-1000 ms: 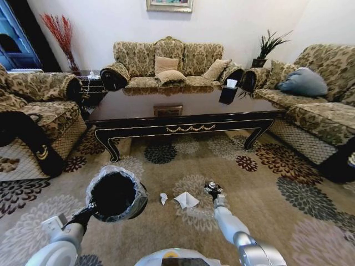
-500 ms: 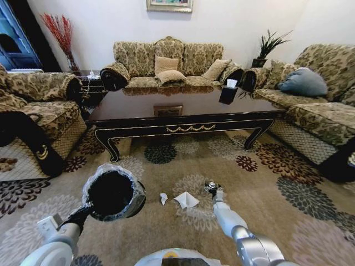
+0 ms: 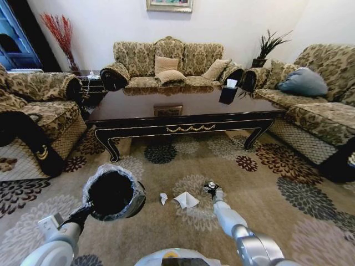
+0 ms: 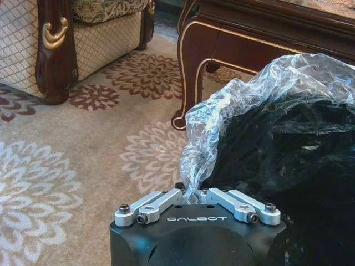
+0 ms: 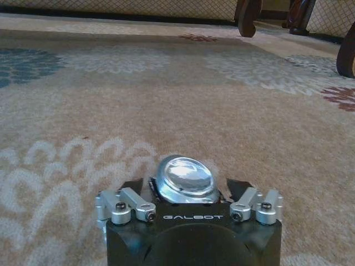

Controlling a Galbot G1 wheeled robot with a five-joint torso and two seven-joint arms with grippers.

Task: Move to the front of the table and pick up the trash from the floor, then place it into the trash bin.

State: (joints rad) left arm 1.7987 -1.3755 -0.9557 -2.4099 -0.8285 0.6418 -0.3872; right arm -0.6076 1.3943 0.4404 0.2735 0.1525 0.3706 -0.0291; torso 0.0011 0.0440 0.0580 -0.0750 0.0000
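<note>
My left gripper (image 3: 83, 213) is shut on the bag-lined rim of the black trash bin (image 3: 113, 194) and holds it over the carpet at my front left; the clear liner (image 4: 244, 111) bulges just past the fingers. On the floor before the dark table (image 3: 188, 128) lies the trash: a small crumpled paper (image 3: 163, 198), a white folded tissue (image 3: 186, 199) and a silvery metal can (image 3: 211, 185). My right gripper (image 3: 213, 192) is down on the carpet and open. Its fingers stand on either side of the can, close to it with small gaps.
Patterned sofas surround the carpet on the left (image 3: 33, 111), at the back (image 3: 166, 64) and on the right (image 3: 321, 105). A black tissue box (image 3: 228, 93) stands on the table. Table legs (image 5: 247, 11) and a sofa base lie beyond the right gripper.
The right gripper has crept slightly forward onto the can. The left arm has drawn the trash bin a little to the left. The litter has stayed put.
</note>
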